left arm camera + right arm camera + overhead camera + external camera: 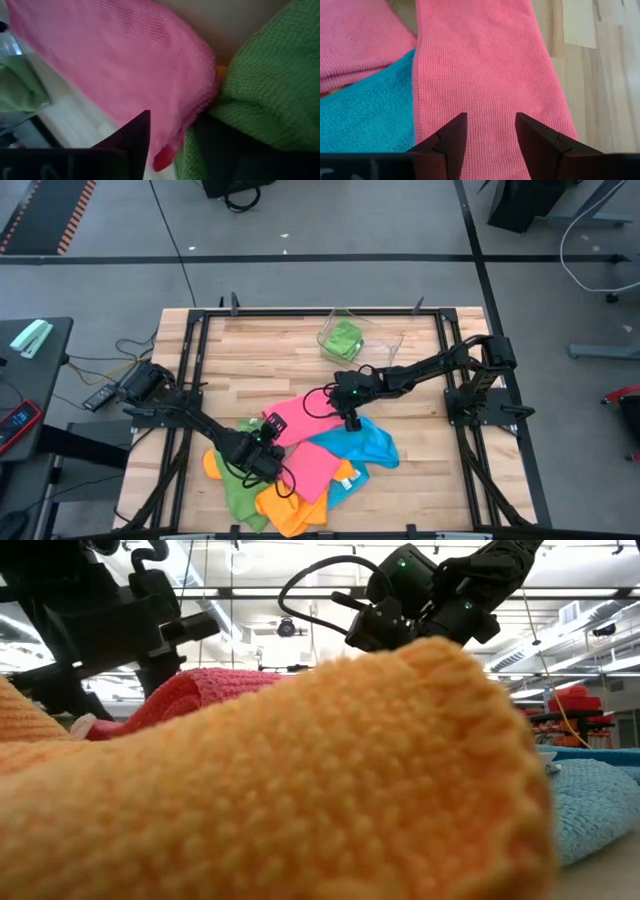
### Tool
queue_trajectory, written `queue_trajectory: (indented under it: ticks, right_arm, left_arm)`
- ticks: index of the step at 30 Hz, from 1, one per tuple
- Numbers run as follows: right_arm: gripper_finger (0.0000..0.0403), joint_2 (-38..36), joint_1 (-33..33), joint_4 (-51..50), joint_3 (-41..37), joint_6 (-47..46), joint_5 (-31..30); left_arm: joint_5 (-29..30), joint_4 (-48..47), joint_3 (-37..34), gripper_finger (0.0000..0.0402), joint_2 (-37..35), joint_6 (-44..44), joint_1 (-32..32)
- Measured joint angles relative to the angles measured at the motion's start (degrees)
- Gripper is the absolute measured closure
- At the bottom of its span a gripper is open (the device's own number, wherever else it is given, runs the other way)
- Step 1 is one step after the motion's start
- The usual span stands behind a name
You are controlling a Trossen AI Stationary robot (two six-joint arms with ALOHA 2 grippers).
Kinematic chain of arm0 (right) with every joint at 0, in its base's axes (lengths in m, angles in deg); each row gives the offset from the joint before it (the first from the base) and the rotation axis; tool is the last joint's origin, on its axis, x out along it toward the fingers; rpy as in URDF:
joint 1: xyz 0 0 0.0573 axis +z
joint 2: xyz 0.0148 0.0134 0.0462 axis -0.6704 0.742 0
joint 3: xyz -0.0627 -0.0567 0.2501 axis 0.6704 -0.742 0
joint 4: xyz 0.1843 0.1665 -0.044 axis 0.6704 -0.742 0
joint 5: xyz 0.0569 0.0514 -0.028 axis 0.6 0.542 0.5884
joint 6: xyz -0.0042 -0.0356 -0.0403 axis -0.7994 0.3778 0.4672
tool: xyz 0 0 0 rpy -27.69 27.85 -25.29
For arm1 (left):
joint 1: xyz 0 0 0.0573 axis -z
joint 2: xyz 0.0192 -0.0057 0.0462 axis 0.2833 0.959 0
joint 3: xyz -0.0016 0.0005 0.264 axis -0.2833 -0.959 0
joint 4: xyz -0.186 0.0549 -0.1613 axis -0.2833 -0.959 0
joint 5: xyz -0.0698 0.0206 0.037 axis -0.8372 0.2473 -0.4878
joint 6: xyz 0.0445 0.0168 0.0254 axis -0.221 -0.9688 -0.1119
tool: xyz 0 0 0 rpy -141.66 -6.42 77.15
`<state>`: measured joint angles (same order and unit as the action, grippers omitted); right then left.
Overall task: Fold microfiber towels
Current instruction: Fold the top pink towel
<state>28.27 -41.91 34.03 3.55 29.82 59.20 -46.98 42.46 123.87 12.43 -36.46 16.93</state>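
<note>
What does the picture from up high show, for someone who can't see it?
Two dark robot arms reach into a pile of bright towels on a wooden table: the left gripper and right gripper both at the pink towel. A clear tray holds a green towel.

Your wooden table point(300, 355) carries a heap of microfiber towels point(310, 465) near its front edge. A clear tray point(352, 340) sits at the back.

Microfiber towels point(300, 470) in pink, sky blue, green and orange are lying crumpled and overlapping in a heap, while one folded green towel point(342, 337) is sitting well apart from that heap.
</note>
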Motion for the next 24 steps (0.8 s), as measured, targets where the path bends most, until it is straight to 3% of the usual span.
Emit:
queue_trajectory:
  ticks: [24]
  right_arm:
    - [0.0226,-0.3,1.3,2.0,0.0,-0.5,0.0]
  left_arm:
    - [0.0,2.9,1.3,0.0392,0.0,2.3,0.5]
